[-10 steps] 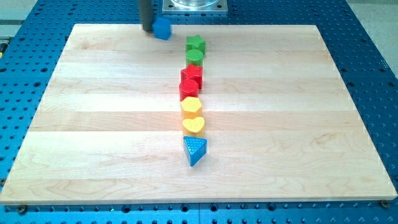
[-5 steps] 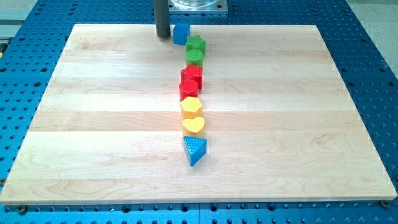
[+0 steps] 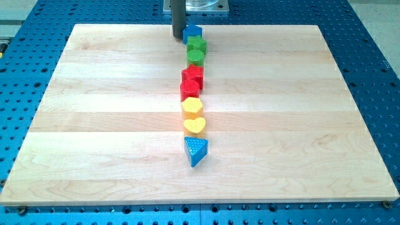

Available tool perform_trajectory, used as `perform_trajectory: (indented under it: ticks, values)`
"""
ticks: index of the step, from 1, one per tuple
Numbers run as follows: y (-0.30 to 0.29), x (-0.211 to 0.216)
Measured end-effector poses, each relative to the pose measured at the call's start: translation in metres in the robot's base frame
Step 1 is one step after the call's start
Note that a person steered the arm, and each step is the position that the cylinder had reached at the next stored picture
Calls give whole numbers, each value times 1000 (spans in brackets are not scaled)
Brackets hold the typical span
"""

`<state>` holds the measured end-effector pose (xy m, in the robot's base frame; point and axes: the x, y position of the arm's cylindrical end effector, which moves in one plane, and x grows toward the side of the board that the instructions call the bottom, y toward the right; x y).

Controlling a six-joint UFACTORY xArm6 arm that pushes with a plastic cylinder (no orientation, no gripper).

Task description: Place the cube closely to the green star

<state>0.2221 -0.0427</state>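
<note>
Cube (image 3: 193,31) touching star (image 3: 197,44); tip (image 3: 178,36) on its left face. Looks light, rigid, slides easily: you push flat face centrally. No claw fitted.

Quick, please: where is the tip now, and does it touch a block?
My tip: at the view's left side of the blue cube, against it; nothing held.

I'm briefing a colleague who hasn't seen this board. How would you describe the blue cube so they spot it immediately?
Find the column of coloured blocks running down the middle of the wooden board. At its end nearest the view's top sits the blue cube, just above the green star and apparently touching it, with my tip against its left side. The only other blue piece, the blue triangle, ends the column's bottom.
</note>
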Motion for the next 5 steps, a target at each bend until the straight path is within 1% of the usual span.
perform_trajectory:
  ticks: [2, 3, 5]
  values:
    - [23, 1]
    - [7, -23]
    - [-5, -29]
